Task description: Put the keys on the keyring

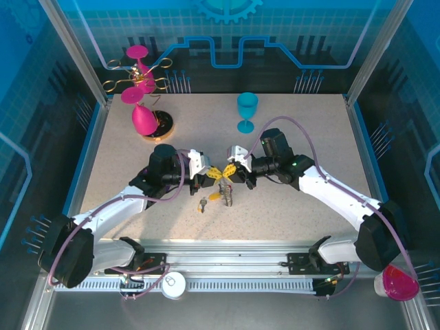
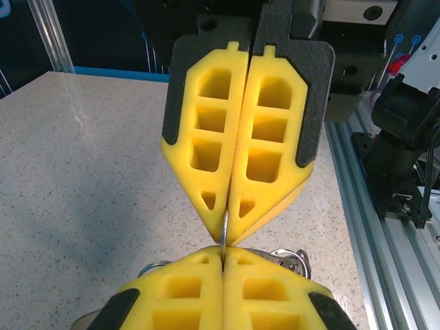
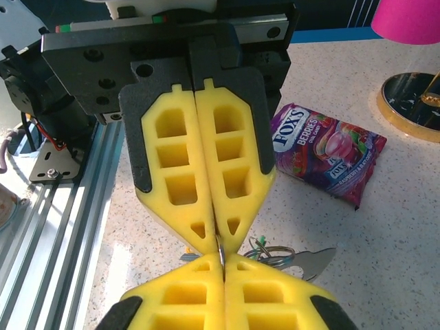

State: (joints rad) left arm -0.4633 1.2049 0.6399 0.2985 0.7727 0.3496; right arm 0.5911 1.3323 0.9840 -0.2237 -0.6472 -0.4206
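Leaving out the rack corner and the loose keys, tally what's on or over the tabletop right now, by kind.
Grippers: 2, left gripper and right gripper, both shut on the keyring
Blue goblet: 1
Fox's sweet packet: 1
Total: 5, with the held keyring

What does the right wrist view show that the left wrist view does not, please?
Right wrist view: a Fox's berries packet, a pink goblet and a gold-rimmed black disc. Left wrist view: a metal frame post. Both: the table's blue edge strip, the left gripper and right gripper shut tip to tip on a thin metal ring, keys just beyond, aluminium rail alongside.
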